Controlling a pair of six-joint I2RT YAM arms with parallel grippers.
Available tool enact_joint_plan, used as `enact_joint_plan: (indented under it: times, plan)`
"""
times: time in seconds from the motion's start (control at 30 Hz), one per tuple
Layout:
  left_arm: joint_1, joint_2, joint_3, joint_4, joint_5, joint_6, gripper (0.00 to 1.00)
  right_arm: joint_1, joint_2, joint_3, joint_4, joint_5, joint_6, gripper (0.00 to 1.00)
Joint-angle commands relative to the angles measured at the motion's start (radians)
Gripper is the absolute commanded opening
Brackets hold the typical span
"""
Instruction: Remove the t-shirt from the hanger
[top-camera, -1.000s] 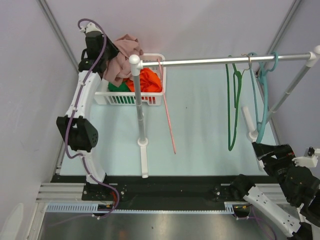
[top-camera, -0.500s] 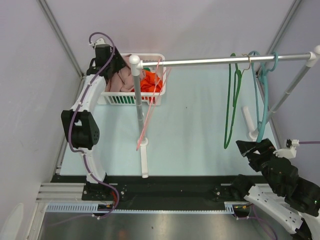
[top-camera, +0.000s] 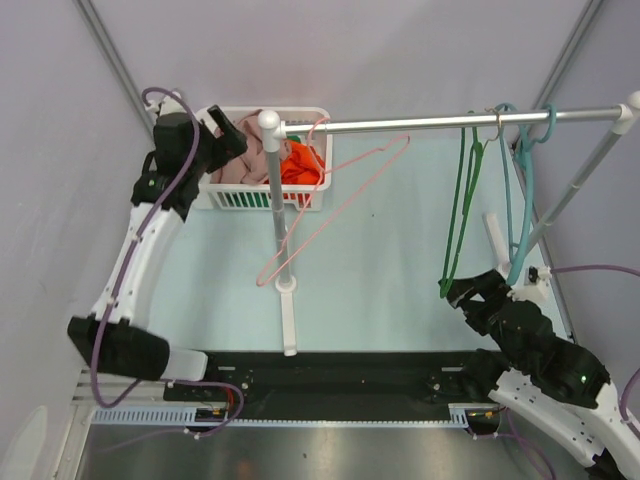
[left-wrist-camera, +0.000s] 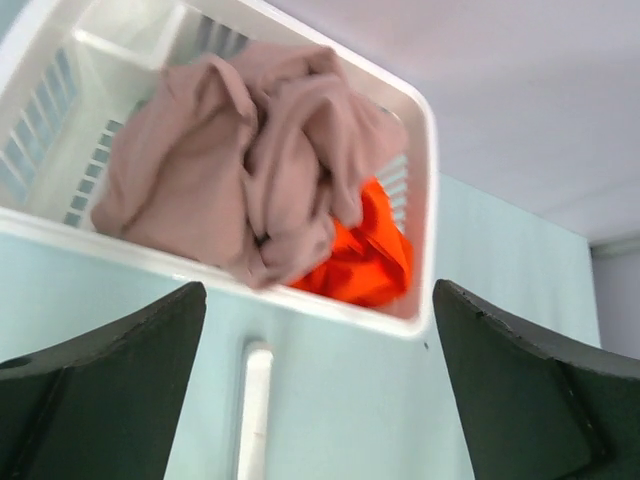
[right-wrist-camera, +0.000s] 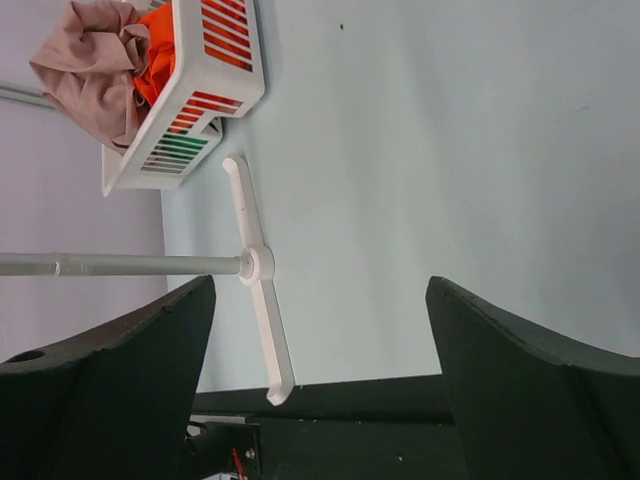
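Note:
The dusty-pink t-shirt (top-camera: 243, 160) lies crumpled in the white basket (top-camera: 262, 199), off the hanger; it also shows in the left wrist view (left-wrist-camera: 250, 170) and the right wrist view (right-wrist-camera: 88, 70). The bare pink hanger (top-camera: 335, 213) hangs by its hook from the rail (top-camera: 420, 123), tilted out to the right. My left gripper (top-camera: 222, 140) is open and empty, just left of the basket; its jaws (left-wrist-camera: 318, 330) frame the basket's near wall. My right gripper (top-camera: 468, 290) is open and empty, close under the green hanger (top-camera: 458, 220); its wrist view shows table and the rack's white foot between the jaws (right-wrist-camera: 320, 300).
An orange garment (top-camera: 300, 160) and a green one lie in the basket under the t-shirt. A teal hanger (top-camera: 522, 200) hangs beside the green one. The rack's left post (top-camera: 279, 210) and foot (top-camera: 289, 320) stand mid-table; its right post (top-camera: 570, 190) slants at the far right.
My left gripper opened and let go of the t-shirt in the basket, then drew back. The pink hanger swung out to the right. My right arm came down toward the green hanger.

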Motion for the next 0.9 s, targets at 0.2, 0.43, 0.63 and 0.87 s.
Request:
enact_joint_plan:
  times: [0.2, 0.43, 0.63, 0.87]
  plan:
    - [-0.232, -0.497, -0.633, 0.099, 0.059, -0.079, 1.00, 0.008, 0.025, -0.165, 0.270, -0.061, -0.031, 0.93]
    - [-0.308, -0.863, -0.973, 0.138, 0.134, -0.214, 1.00, 0.006, 0.058, -0.283, 0.489, -0.152, -0.080, 0.96]
    - [-0.371, -1.016, -1.205, 0.275, 0.284, -0.319, 1.00, 0.003, 0.062, -0.389, 0.650, -0.196, -0.096, 1.00]
    - [-0.481, -1.043, -1.370, 0.482, 0.343, -0.366, 1.00, -0.015, 0.099, -0.535, 0.871, -0.296, -0.077, 1.00]
